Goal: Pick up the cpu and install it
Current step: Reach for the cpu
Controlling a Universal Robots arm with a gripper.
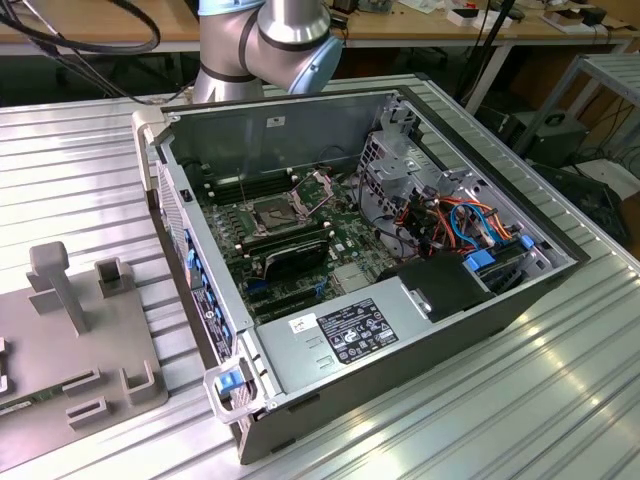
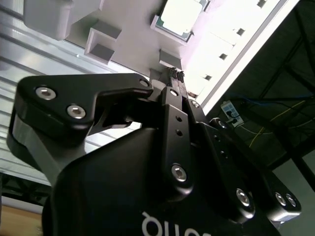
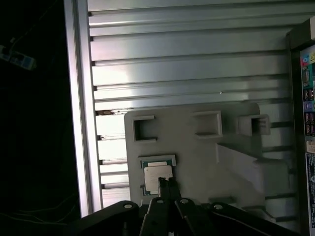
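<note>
Cpu [image 3: 157, 174] is seen lying flat, metal top up, in a shallow square recess of a grey holder plate [image 3: 197, 152], w/ a green edge showing round it. It is not lifted and not gripped.

In the first wrist view the gripper [image 3: 165, 184] is held over the cpu's near edge. The jaws are pressed together, w/ nothing pinched btwn them. The tips don't touch the chip. In the second wrist view the tips are seen drawn to one narrow point, w/ the cpu beyond them on the same plate and apart from them in that picture.

The plate carries several open-sided pockets and a tall upright block, and is laid on a ribbed metal surface [image 3: 187, 49].

In the exterior view the plate is at the exterior view's left. An open computer case [image 1: 270, 120] is laid on its side on the surface just beside it, toward the exterior view's right. Inside the case:
- The socket [image 1: 275, 212] is seen on the green board, approx. mid-case.
- The power supply [image 1: 335, 335] is fitted at the near end.
- Orange and blue cables [image 1: 465, 225] are bunched toward the exterior view's right.

A grey and blue joint of the arm [image 1: 270, 35] is seen behind the case's far wall.
</note>
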